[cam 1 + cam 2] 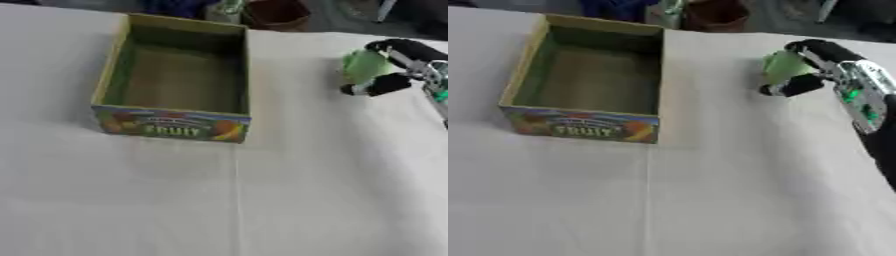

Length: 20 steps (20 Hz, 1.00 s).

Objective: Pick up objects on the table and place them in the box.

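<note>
The right hand [815, 65] has its fingers [794, 86] open around a pale green object [781, 66], resting to the right of the FRUIT box [172, 125] on the white surface [262, 200], so the grasp is still to be closed and the carry has not begun. Next it must close on the object and travel left over the box's open top before the fingers spread. The object's shape is too blurred to give a long axis or heading.

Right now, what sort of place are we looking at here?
Probably a robot test or demo tabletop: a white cloth-covered table, an empty cardboard box printed FRUIT, and the right hand open around a light green object.
</note>
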Tool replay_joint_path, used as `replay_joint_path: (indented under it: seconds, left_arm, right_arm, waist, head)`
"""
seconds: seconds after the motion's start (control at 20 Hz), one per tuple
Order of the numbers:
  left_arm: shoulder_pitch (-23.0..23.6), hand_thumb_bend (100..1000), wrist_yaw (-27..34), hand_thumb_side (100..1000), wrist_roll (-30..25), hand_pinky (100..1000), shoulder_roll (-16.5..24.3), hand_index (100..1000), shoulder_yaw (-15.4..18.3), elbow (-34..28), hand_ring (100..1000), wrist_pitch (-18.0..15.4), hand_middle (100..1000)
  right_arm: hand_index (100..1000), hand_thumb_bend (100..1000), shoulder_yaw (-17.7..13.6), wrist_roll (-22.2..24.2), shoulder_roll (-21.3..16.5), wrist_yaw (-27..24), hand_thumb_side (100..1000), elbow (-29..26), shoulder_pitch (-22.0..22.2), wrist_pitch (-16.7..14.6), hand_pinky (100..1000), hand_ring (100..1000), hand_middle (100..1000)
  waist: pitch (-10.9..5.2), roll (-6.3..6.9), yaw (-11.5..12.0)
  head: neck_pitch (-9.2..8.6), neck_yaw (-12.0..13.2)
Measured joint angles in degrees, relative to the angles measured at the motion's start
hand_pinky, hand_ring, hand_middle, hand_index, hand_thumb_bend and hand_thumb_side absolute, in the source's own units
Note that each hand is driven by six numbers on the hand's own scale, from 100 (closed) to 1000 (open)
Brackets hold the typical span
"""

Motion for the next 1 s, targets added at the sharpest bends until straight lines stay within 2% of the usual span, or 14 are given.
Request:
replay_joint_path:
  seconds: [0.15,0.4,0.7,0.85,1.0]
  left_arm:
    - [0.0,100,0.0,753,0.0,480,0.0,675,0.0,0.0,499,0.0,519]
    - [-0.1,100,-0.1,752,-0.1,480,-0.1,674,0.0,0.0,498,0.1,518]
    - [-0.1,100,-0.1,752,-0.1,480,-0.5,673,0.0,0.0,497,0.1,517]
    - [-0.2,100,-0.1,752,-0.1,480,-0.5,673,0.0,0.0,496,0.1,518]
    - [-0.2,100,-0.1,751,-0.1,479,-0.5,673,0.0,0.0,496,0.1,518]
  right_arm:
    - [936,377,0.0,-0.2,0.0,0.8,546,0.0,0.0,0.1,833,1000,853]
    - [923,247,0.0,-0.6,0.0,1.4,482,0.0,0.1,-0.2,804,984,838]
    - [892,202,0.0,-0.7,0.6,2.3,434,0.3,0.1,-0.8,788,942,813]
    - [832,190,0.0,-1.3,0.8,2.6,422,0.5,0.1,-0.9,763,914,771]
    - [736,147,0.0,-3.4,1.0,2.7,419,0.5,0.1,-0.6,718,878,698]
  waist:
    - [0.06,-0.02,0.1]
    - [0.31,-0.18,0.1]
    - [0.32,-0.18,0.2]
    - [0.32,-0.19,0.2]
    - [0.32,-0.19,0.2]
  head:
    - [-0.30,0.0]
    - [-0.34,0.0]
    - [-0.35,0.0]
    - [-0.37,-0.1]
    - [-0.37,-0.1]
